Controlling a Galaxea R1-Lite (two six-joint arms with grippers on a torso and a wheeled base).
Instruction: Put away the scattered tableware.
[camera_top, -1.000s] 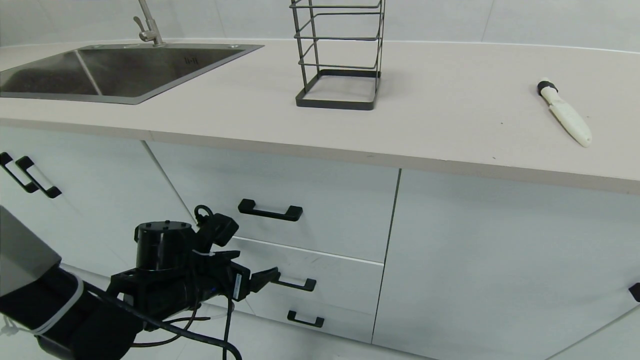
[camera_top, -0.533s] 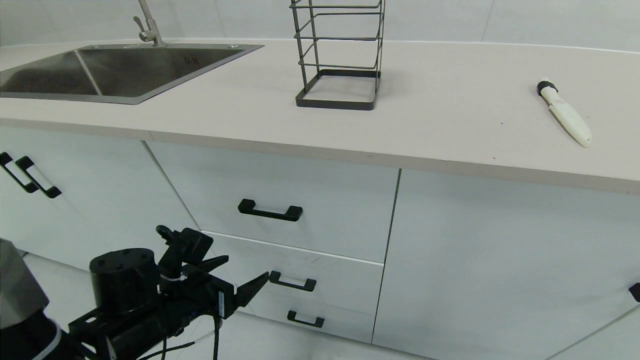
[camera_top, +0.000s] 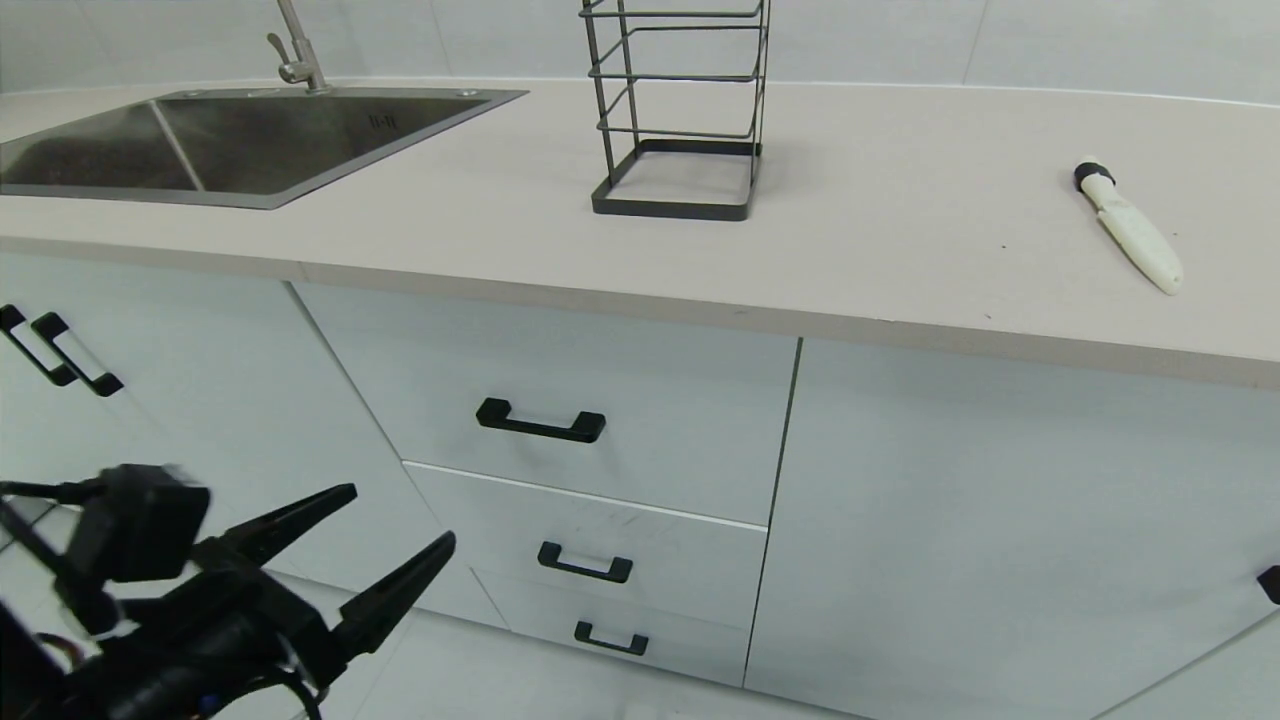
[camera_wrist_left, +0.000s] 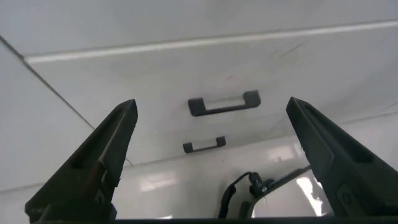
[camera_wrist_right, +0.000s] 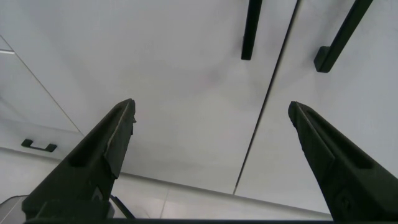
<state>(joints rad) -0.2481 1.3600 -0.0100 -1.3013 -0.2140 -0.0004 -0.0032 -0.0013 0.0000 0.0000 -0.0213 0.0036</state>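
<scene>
A white knife (camera_top: 1128, 225) with a black end lies flat on the counter (camera_top: 900, 200), well to the right of the wire rack (camera_top: 680, 110). The left gripper (camera_top: 400, 514) hangs far below and to the left of the rack, in front of a drawer handle (camera_wrist_left: 224, 104). Its fingers are spread wide and hold nothing. The right gripper (camera_wrist_right: 210, 104) faces cabinet doors, its fingers also wide apart and empty.

One utensil (camera_top: 1135, 235); one rack (camera_top: 668, 209); one sink (camera_top: 250, 130)
</scene>
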